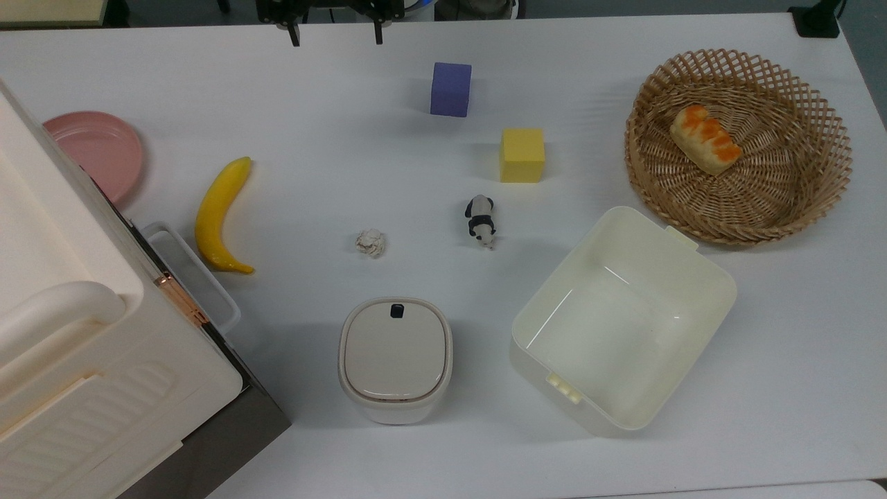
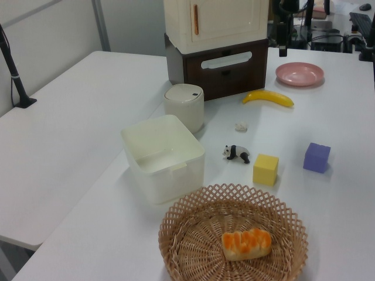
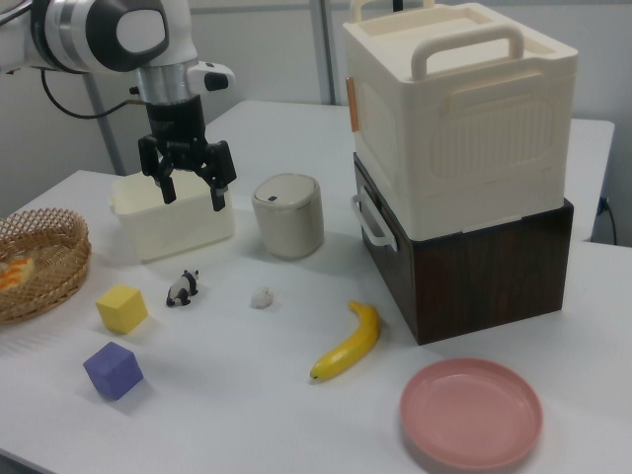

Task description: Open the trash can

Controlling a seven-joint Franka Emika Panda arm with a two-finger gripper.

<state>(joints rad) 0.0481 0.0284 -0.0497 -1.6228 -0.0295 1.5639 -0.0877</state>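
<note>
In the top view we start at the left edge with the big cream box with a handle [image 1: 76,339] on its dark base, and the pink plate [image 1: 97,149] just behind it. Next comes the banana [image 1: 218,215], lying lengthwise on the white bench [image 1: 312,125]. At the top view's upper edge we see the claw [image 1: 334,31] with its two black fingers spread wide and nothing between them, hanging well apart from everything on the bench. Below it we find a small crumpled paper ball [image 1: 371,242], and nearer the top view's bottom edge the trash can [image 1: 395,359], upright, its beige-grey lid down flat and its black button [image 1: 397,311] on the rim facing the paper ball. Moving right, we pass the purple block [image 1: 450,89], the panda figure [image 1: 480,220] and the yellow block [image 1: 522,155]. Then comes the cream lidless tub [image 1: 717,281], near the trash can. Last is the wicker basket [image 1: 821,111] holding a piece of bread [image 1: 705,138].
</note>
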